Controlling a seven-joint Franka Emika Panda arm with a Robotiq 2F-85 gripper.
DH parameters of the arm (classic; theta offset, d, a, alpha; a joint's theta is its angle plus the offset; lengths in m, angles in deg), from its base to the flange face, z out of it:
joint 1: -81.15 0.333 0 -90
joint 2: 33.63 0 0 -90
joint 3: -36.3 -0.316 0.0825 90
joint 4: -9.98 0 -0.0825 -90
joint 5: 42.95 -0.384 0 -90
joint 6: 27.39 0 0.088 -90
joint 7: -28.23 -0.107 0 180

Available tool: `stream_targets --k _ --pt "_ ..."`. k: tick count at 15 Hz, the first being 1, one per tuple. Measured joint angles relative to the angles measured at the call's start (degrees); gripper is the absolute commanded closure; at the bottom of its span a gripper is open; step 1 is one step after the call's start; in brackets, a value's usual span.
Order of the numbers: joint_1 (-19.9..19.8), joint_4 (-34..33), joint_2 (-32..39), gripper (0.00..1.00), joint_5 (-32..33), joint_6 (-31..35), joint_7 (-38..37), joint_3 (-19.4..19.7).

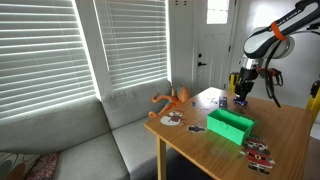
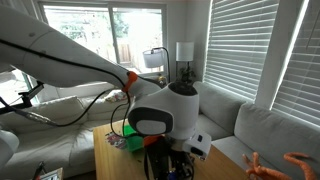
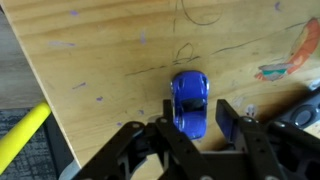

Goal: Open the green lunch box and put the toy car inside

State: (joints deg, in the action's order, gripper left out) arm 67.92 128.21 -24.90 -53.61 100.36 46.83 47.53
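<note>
The blue toy car point(image 3: 190, 100) stands on the wooden table, in the wrist view just below centre. My gripper point(image 3: 198, 122) is open and hangs right over it, with a black finger on each side of the car's near end, not closed on it. In an exterior view the gripper point(image 1: 243, 95) is at the far end of the table. The green lunch box point(image 1: 231, 124) sits mid-table, nearer the camera than the gripper. In an exterior view only a corner of the box point(image 2: 118, 131) shows behind my arm.
An orange toy point(image 1: 172, 100) lies near the table's window-side edge. Flat stickers point(image 1: 258, 153) lie near the near edge. A grey sofa point(image 1: 90, 140) stands beside the table. A yellow bar point(image 3: 20, 135) shows past the table edge.
</note>
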Motion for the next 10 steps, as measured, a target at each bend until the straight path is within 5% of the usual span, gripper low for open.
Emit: stream_targets --k 2,10 --pt "-0.01 0.00 0.15 0.91 0.02 0.00 0.00 0.00" --pt "0.04 -0.52 -0.24 0.91 1.17 -1.30 -0.10 -0.02"
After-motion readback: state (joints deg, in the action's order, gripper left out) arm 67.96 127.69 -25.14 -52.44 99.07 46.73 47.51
